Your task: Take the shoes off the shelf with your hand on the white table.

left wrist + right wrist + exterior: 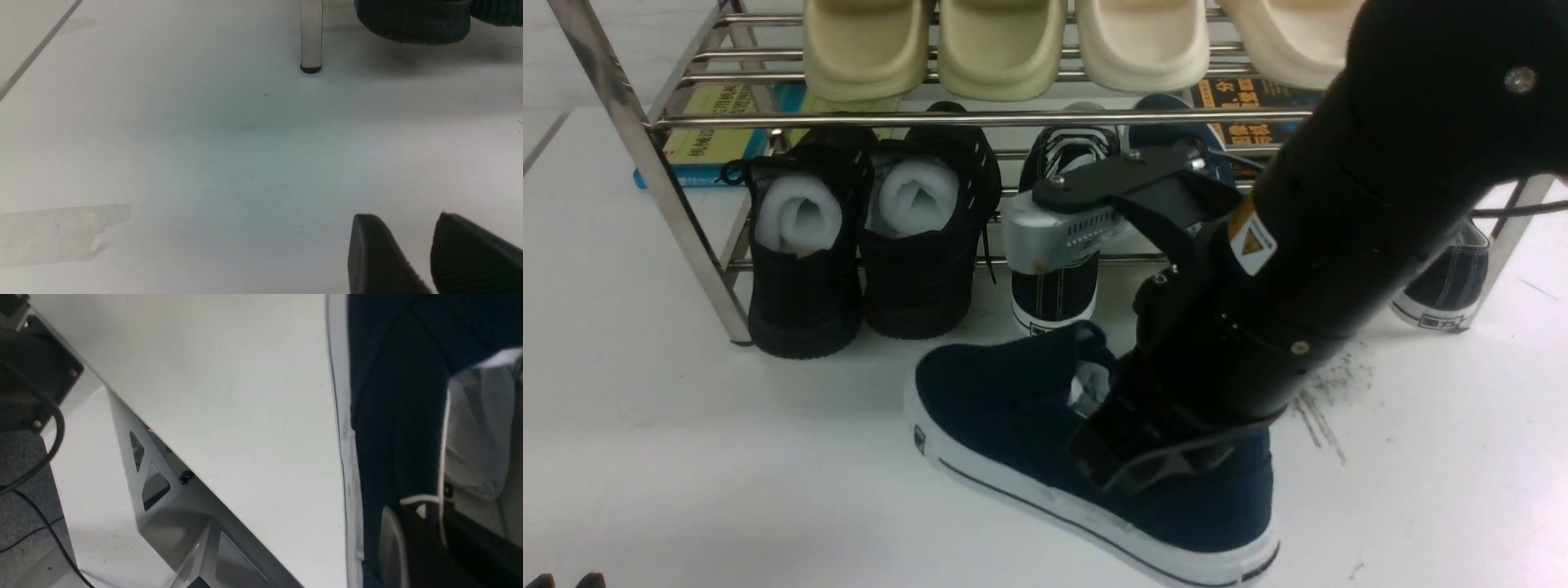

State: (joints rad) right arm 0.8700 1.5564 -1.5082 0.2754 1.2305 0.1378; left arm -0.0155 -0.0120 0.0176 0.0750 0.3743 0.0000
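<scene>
One navy slip-on (1005, 408) is held up above the white table (686, 449), out in front of the shelf (645, 139) and clear of its tubes. Its toe points toward the robot's left and crumpled paper stuffing (1090, 384) shows in its opening. The right arm slants down from the upper right, and the right gripper (1131, 457) meets the shoe at its collar. In the right wrist view the blue side wall (392, 416) is pinched between a pale pad on the outside and a black finger inside the shoe. Dark scuff streaks (1319, 400) mark the table just beside the shoe's heel end. On the shelf's lower tier stand two black shoes (805, 269) stuffed with white foam and a white-laced sneaker (1058, 278), with pale slides (1005, 41) on the tier above. A dark blue toe (1168, 106) shows behind the arm and may be the other slip-on, though too much is covered to be sure. The left gripper (412, 237) hangs low over bare table near a shelf leg (310, 36), its fingers slightly parted with nothing between them.
</scene>
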